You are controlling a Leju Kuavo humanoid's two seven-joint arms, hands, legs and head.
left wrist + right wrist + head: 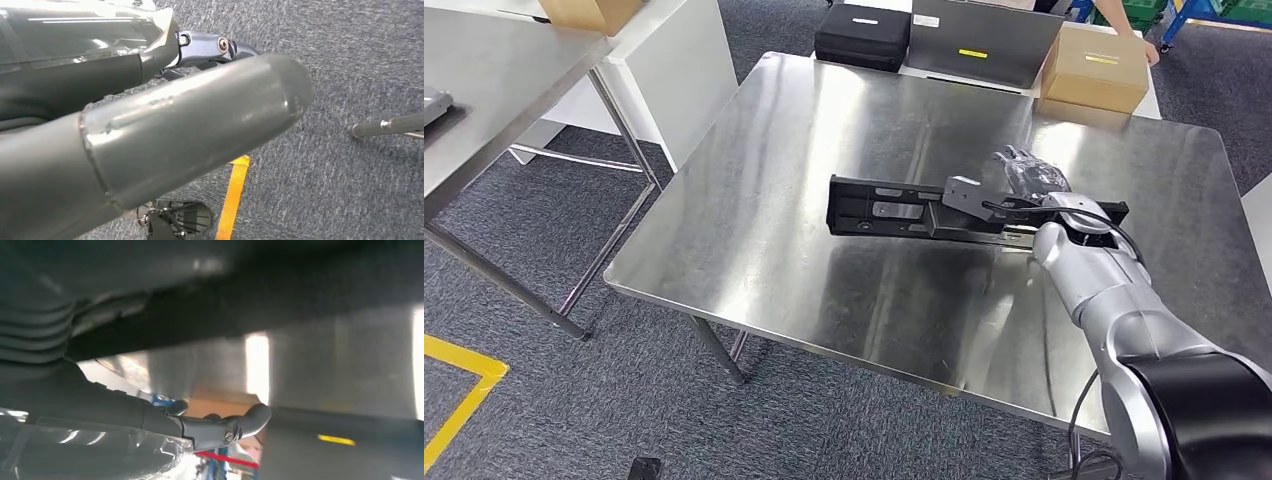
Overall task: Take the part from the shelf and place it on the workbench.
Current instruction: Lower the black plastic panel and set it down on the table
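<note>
Where steel workbench meets view from above: long black part, lying flat near middle, right hand open over it toward one end, fingers spread. Left hand hanging above grey carpet and yellow floor line; finger state cannot be told. Cardboard box, black case beyond far edge.

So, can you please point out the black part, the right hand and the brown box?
black part [879, 207], head view, on its slotted body left of the hand
right hand [1014, 188], head view, on the hand's back, over the part
brown box [1096, 68], head view, on its top face
</note>
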